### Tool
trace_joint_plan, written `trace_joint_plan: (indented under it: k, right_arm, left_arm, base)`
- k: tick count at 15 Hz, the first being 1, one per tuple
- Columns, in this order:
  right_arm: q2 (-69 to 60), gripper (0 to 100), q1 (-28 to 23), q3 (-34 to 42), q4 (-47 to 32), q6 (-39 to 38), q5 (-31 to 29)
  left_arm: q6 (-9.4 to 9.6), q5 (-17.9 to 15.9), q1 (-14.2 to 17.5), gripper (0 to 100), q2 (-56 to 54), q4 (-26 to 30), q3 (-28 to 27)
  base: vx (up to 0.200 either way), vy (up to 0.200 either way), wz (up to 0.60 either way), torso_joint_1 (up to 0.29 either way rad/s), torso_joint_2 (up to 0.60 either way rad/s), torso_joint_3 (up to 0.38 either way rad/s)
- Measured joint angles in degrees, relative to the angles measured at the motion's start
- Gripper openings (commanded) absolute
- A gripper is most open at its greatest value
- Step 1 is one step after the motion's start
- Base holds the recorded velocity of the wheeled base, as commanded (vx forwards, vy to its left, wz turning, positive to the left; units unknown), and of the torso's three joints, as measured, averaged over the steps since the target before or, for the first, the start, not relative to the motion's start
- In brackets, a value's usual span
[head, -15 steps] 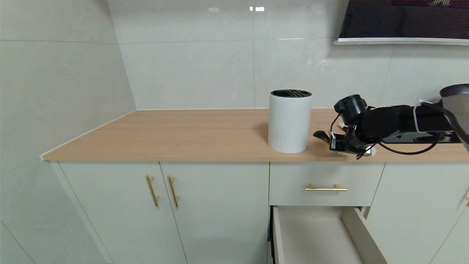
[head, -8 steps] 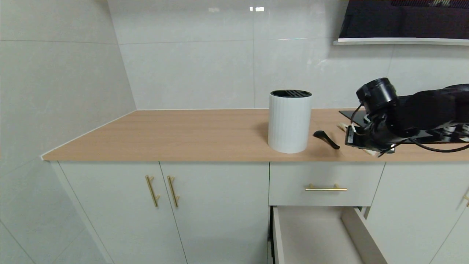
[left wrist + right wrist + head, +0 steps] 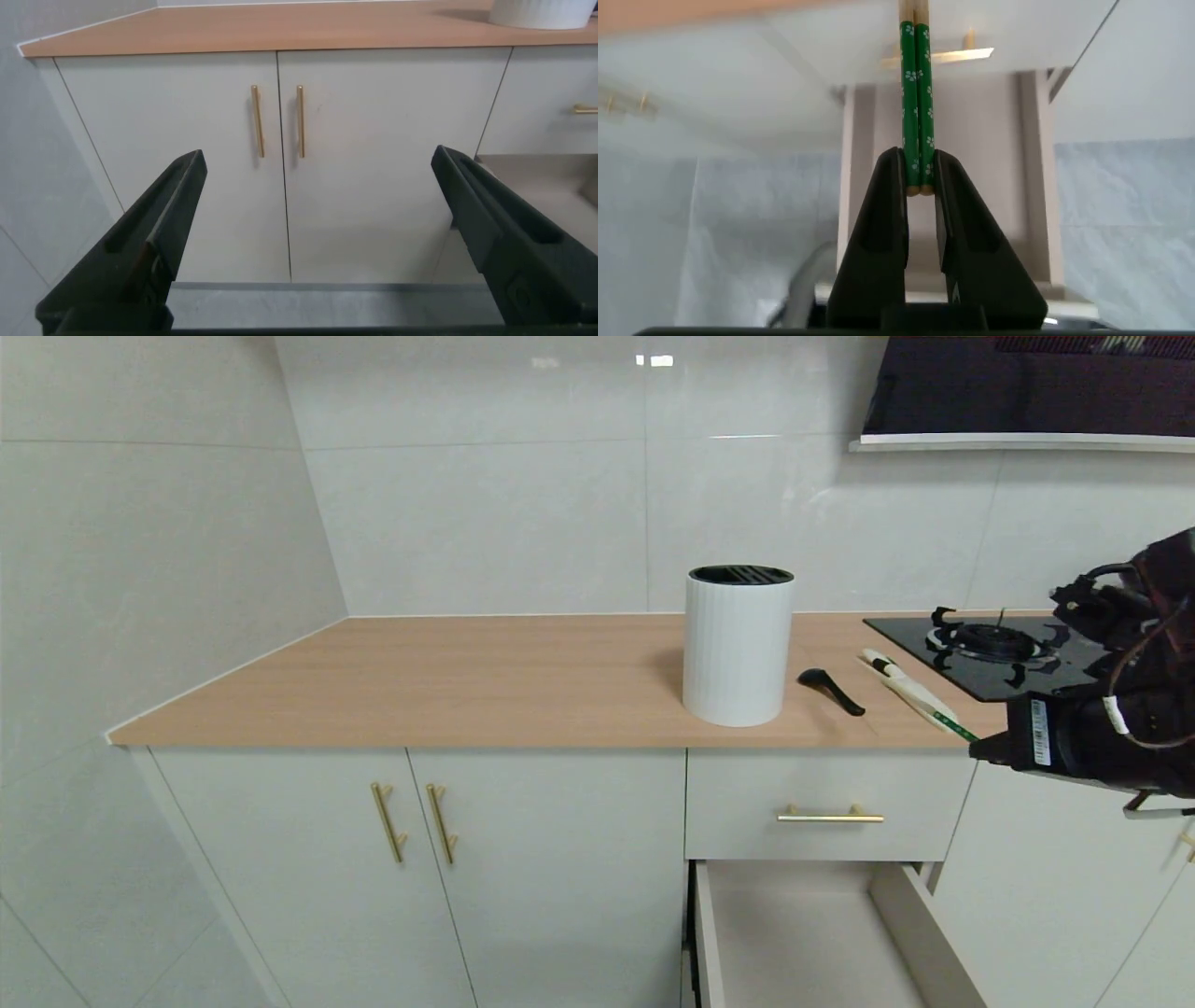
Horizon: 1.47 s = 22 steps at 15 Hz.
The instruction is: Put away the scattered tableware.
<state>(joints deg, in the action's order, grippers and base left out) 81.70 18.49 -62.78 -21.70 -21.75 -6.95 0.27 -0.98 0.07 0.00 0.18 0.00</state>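
Note:
A pair of pale chopsticks with green ends is held slanted over the wooden counter, to the right of the black spoon. My right gripper hangs just past the counter's front edge, shut on the green ends. In the right wrist view the green chopsticks run out from between the closed fingers of my right gripper. Left of the spoon stands a white ribbed utensil holder. Low in front of the cabinet doors, my left gripper is open and holds nothing.
An open drawer juts out below the shut drawer with a gold handle. The open drawer also lies below the chopsticks. A black gas stove sits at the counter's right. The cabinet doors have gold handles.
My right arm has drawn back from beside the holder, going up and right to the counter's front edge, and uncovered the stove. The spoon and holder have not moved.

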Motion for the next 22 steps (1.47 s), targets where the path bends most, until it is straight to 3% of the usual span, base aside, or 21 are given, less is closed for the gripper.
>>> trace_joint_plan:
  k: [10, 22]
  right_arm:
    - [-5.0, 0, 4.0, 5.6, -0.2, 4.5, 1.8]
    - [-4.4, 0, 9.0, 8.6, 0.1, 5.7, 1.9]
  left_arm:
    - [0.0, 0.0, 0.0, 100, 0.0, 0.0, 0.0]
    - [-0.02, 0.0, 0.0, 100, 0.0, 0.0, 0.0]
  base:
    - [0.0, 0.0, 0.0, -0.003, 0.01, 0.007]
    - [0.0, 0.0, 0.0, -0.158, 0.43, 0.267]
